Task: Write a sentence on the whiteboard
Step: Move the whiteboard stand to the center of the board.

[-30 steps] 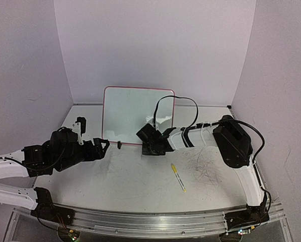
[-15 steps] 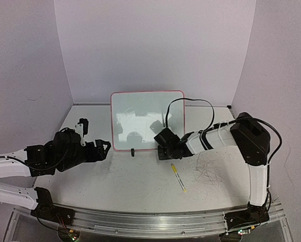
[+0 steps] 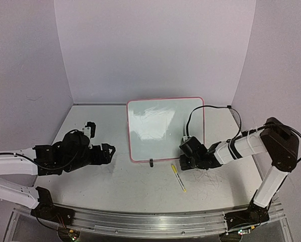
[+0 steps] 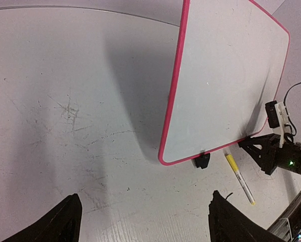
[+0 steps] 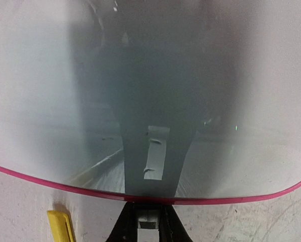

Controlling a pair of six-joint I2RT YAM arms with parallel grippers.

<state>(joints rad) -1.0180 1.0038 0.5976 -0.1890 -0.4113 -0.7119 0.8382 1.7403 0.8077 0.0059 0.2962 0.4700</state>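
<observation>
The whiteboard (image 3: pixel 163 126) leans back on the desk (image 3: pixel 125 184), right of centre, its glossy face turned towards the arms. It looks propped this way so a pen can reach the face.

The right gripper (image 5: pixel 148 214) is at the lower rim near the right corner, jaws closed on the pink edge, probably steadying the board or setting its angle. One black clip foot (image 3: pixel 151 162) shows under the left part of the rim. The other is hidden behind that gripper.

A yellow-capped marker (image 3: pixel 178 177) lies flat on the desk just in front of the board, held by neither arm. The left gripper (image 3: pixel 107 151) hovers to the board's left, apart from it, jaws spread wide and empty, perhaps ready for the marker.

No sentence can be made out: the face shows only glare and reflections. The right wrist view cuts off the jaws' lower part.
</observation>
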